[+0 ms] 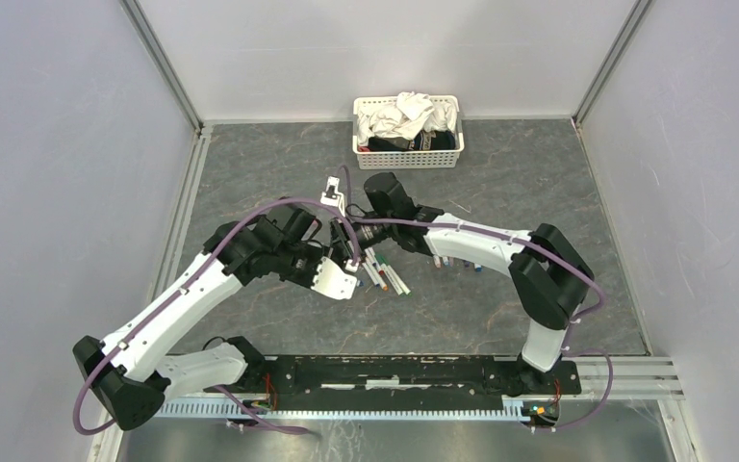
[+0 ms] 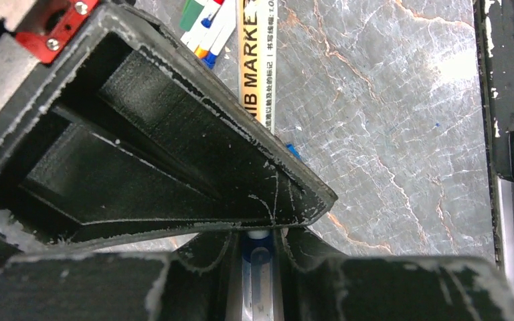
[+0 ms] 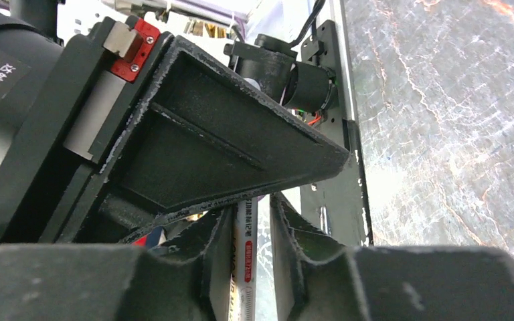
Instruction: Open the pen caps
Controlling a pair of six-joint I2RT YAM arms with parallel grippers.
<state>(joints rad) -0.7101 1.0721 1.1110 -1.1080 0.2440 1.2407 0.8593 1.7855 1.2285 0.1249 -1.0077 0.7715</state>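
Black fingers (image 2: 174, 134) of the left pincer (image 2: 268, 226) fill the left wrist view. They are closed onto a slim pen (image 2: 258, 257). Its blue-banded section sits in the notch of the lower finger, with the upper finger pressed over it. The pen shows again above the upper finger, pale and printed, running toward the top edge over the grey marbled table (image 2: 388, 134).

The right wrist view shows the right pincer (image 3: 268, 204) with a white pen (image 3: 245, 267), printed in red, lying in the notch of its lower finger. The upper finger stands just over it. Whether the jaws press on this pen or stand slightly apart cannot be told. Nor can it be told whether this is the pen that the left pincer grips.

From above, the two pincers meet near the middle of the table, tips close together.

Loose pens (image 1: 387, 274) with coloured ends lie fanned on the table just beside the left wrist. A row of pens (image 1: 454, 261) lies along the right forearm. The pen caps are too small in that view to say which are on or off.

A white basket (image 1: 407, 154) of cloths (image 1: 399, 114) stands at the far edge, well apart from the pens.
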